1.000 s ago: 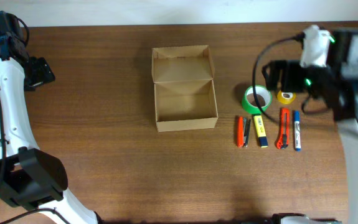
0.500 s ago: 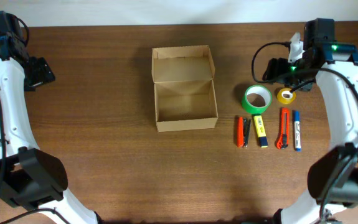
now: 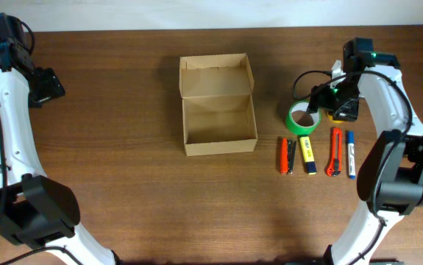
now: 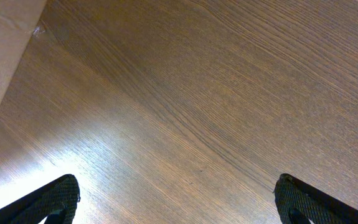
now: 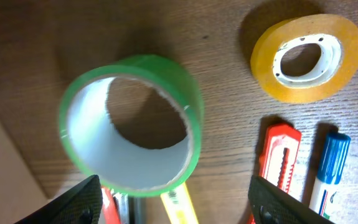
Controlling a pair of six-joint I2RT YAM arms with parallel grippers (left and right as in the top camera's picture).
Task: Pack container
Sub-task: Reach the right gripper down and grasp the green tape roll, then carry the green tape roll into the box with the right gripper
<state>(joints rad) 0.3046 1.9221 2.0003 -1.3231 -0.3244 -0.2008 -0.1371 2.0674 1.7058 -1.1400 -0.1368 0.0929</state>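
My right claw (image 5: 174,190) hangs wide open over the green tape roll (image 5: 160,65); the cardboard box (image 3: 220,146) stands well off to its left, lid open. Risk: if I descend off-centre, one finger could nudge the roll or catch the orange cutter (image 5: 277,155) just beside it.

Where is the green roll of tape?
Overhead, the green roll of tape lies on the right side of the brown wooden table, between the open tan cardboard box and the small yellow tape roll.
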